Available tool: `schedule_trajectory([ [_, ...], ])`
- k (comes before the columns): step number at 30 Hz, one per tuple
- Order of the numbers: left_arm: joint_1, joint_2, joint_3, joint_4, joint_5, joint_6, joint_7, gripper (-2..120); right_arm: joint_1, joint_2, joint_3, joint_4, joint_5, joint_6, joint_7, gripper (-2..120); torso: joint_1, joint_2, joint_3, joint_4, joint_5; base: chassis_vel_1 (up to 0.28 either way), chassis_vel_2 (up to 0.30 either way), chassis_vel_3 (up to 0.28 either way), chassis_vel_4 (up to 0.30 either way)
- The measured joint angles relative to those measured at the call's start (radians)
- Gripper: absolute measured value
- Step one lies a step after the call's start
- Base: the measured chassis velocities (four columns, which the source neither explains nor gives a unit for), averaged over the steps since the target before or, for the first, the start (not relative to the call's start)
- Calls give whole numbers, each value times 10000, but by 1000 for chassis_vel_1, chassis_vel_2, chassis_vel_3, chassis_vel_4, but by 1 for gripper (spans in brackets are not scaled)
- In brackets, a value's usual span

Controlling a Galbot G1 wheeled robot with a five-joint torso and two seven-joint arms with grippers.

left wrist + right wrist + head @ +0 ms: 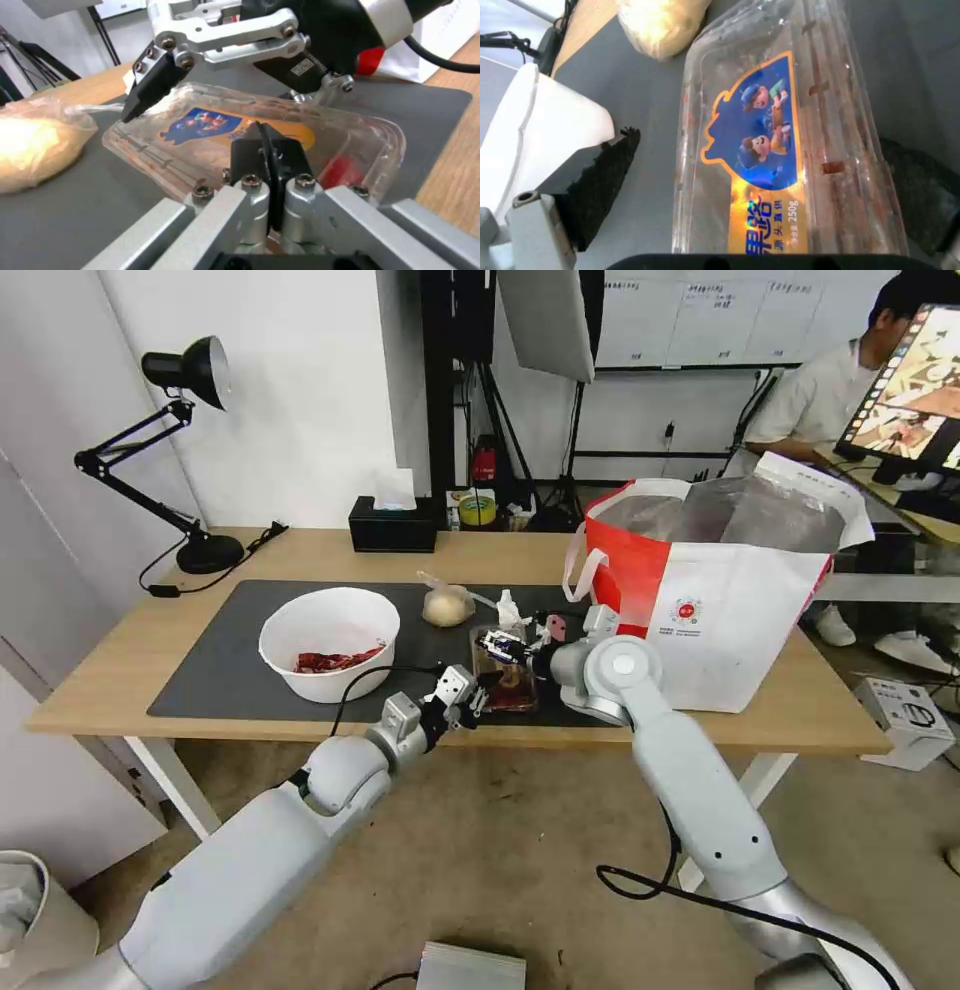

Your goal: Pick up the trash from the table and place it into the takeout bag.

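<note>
At the table's near edge the left gripper (470, 695) sat pinched shut against the near rim of the clear hinged tray (507, 680), apparently steadying it. The right gripper (512, 650) hung spread wide over the tray, one pad (600, 187) either side, seemingly ready to clamp. Beyond, the takeout bag (730, 620) gaped open for the drop.

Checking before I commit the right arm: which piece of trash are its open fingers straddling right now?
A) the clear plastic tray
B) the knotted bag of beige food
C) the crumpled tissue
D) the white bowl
A: the right gripper hangs over the clear plastic tray, one black finger on each side of it, with the knotted bag lying beyond the tray's end.
</note>
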Motion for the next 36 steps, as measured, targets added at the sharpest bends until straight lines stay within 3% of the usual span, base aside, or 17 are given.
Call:
schedule_trajectory([
  [7, 2, 1, -2, -50, -14, -4, -22, 0, 0, -117, -30, 41, -7, -2, 21, 94, -1, 0, 0, 2, 0, 0, 0, 0, 0],
  [9, -8, 33, -2, -56, -24, -5, -26, 0, -19, -199, -40, 71, -27, -2, 40, 82, 0, 0, 0, 1, 0, 0, 0, 0, 0],
  [11, -14, 40, -2, -58, -28, -6, -27, 0, -24, -215, -42, 77, -32, -3, 42, 80, 0, 0, 0, 1, 0, 0, 0, 0, 0],
  [13, -57, 78, 0, -81, -62, -7, -34, 0, -55, -274, -46, 103, -52, -3, 51, 68, 0, 0, 0, 0, 0, 0, 0, 0, 0],
  [19, -108, 95, 3, -111, -112, -8, -42, 0, -165, -338, -59, 139, -186, -4, -24, 52, 1, -1, 1, 1, 1, 0, 0, 0, 0],
  [20, -118, 96, 3, -119, -119, -9, -46, 0, -225, -351, -57, 157, -238, -2, -63, 43, 1, -1, 0, 0, 1, 0, 0, 0, 0],
  [27, -103, 107, -2, -137, -132, -22, -52, 0, -368, -371, -3, 206, -276, 2, -96, 22, 0, -1, 0, 0, 0, 0, 0, 0, 0],
  [29, -63, 137, -53, -181, -143, -29, -53, 0, -384, -375, 8, 214, -286, 2, -97, 10, 1, -1, 0, 0, 0, 0, 0, 0, 0],
  [32, 19, 218, -142, -252, -154, -32, -55, 0, -383, -369, 21, 244, -276, 4, -101, 1, 0, -1, -1, 1, 0, 0, 0, 0, 0],
  [36, 175, 351, -285, -395, -189, -35, -55, 0, -386, -370, 31, 240, -275, 3, -102, 0, 0, -1, 0, 2, 0, 0, 0, 0, 0],
])
